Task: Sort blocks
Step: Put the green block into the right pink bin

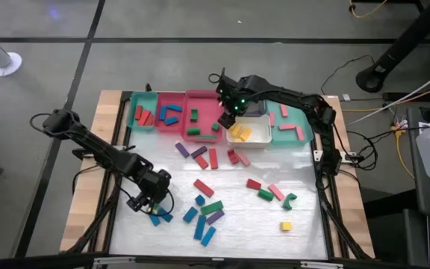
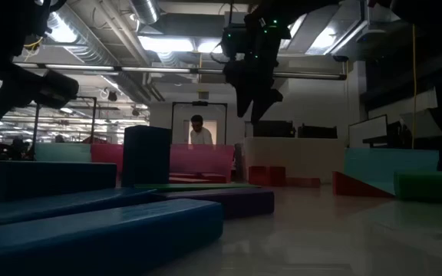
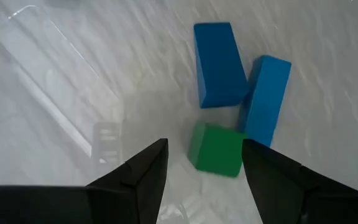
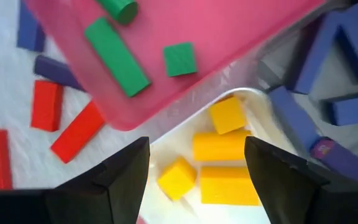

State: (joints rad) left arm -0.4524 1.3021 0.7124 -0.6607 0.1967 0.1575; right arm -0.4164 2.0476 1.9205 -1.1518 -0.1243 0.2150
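Trays (image 1: 172,97) hold some sorted blocks (image 1: 239,133); many more (image 1: 207,208) lie loose on the table (image 1: 304,232). Right claw (image 1: 228,118) hangs spread, empty, above yellows; left claw (image 3: 204,163) spread over a green block (image 3: 216,149).

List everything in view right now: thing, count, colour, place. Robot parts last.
Table: one, pale top with wood edges.
Trays: a row along the table's far edge, teal tray at the left end, two pink trays, white tray near the middle, another teal tray at the right.
Sorted blocks: red in the left teal tray, blue and green in the pink trays, yellow in the white tray, pink in the right teal tray.
Loose blocks: many, mixed colours, scattered mid-table; one yellow block alone at front right.
Person: one, in the room beyond.
Left gripper: open, above blue blocks and a green block at front left.
Right gripper: open, above the white tray.
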